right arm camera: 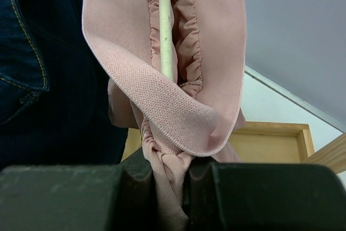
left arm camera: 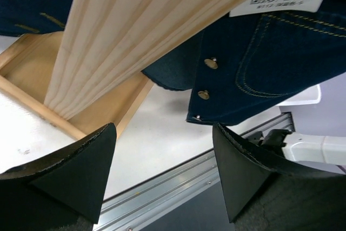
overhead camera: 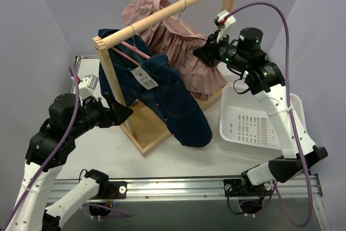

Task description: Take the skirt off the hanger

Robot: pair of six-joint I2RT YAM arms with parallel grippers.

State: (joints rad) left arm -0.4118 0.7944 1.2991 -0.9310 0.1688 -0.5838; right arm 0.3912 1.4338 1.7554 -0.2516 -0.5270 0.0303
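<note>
The dusty-pink skirt [overhead camera: 181, 52] hangs on the cream hanger [overhead camera: 181, 5] from the wooden rail at the back. In the right wrist view the hanger's bar [right arm camera: 165, 25] runs down inside the skirt's elastic waistband [right arm camera: 162, 101]. My right gripper [overhead camera: 201, 53] is shut on a bunched fold of the skirt [right arm camera: 172, 187], at the skirt's right side. My left gripper [overhead camera: 123, 114] is open and empty, high beside the rack's left post; its fingers [left arm camera: 81, 171] stand wide apart above the table edge.
A dark blue denim garment [overhead camera: 173, 101] with a white tag hangs on a pink hanger at the front of the wooden rack [overhead camera: 111, 77]. A white perforated tray [overhead camera: 254, 125] lies at the right. The rack's base frame [overhead camera: 143, 133] rests on the table.
</note>
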